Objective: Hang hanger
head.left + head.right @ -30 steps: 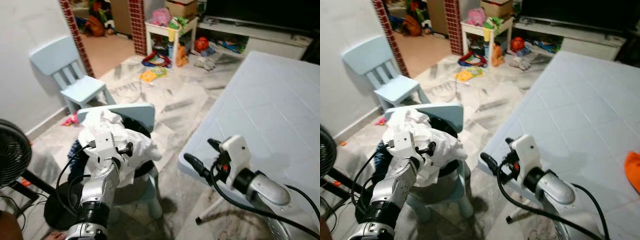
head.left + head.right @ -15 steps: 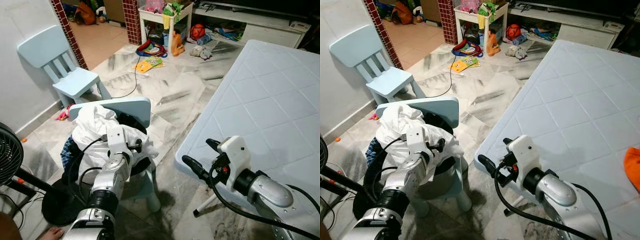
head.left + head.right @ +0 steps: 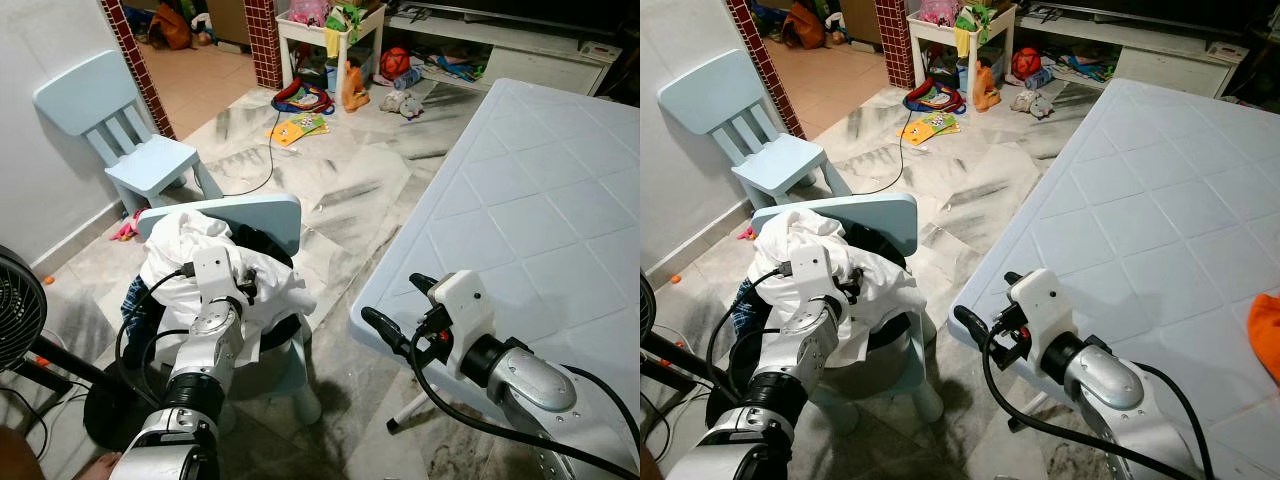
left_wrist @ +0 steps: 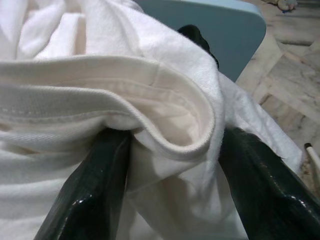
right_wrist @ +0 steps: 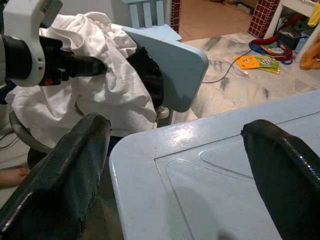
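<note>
A heap of white cloth (image 3: pixel 185 250) with a dark garment (image 3: pixel 262 246) under it lies piled on a small pale-blue chair (image 3: pixel 272 214). My left gripper (image 3: pixel 251 286) is pushed into the heap from the near side. In the left wrist view its black fingers (image 4: pixel 97 185) stand apart on either side of a folded white hem (image 4: pixel 165 107), so it is open. My right gripper (image 3: pixel 402 306) hovers open at the near corner of the white table (image 3: pixel 520 200), nothing between its fingers (image 5: pixel 85 150). I cannot make out a hanger in the pile.
A black fan (image 3: pixel 20 312) stands at the left by a person's foot (image 3: pixel 100 466). A second blue chair (image 3: pixel 110 130) is against the wall. Toys (image 3: pixel 330 60) and a cable litter the far marble floor. An orange cloth (image 3: pixel 1268 335) lies on the table.
The head camera tipped down over the first half second. Since then my left gripper has shifted a little to the left, deeper into the white cloth. The right gripper has barely moved.
</note>
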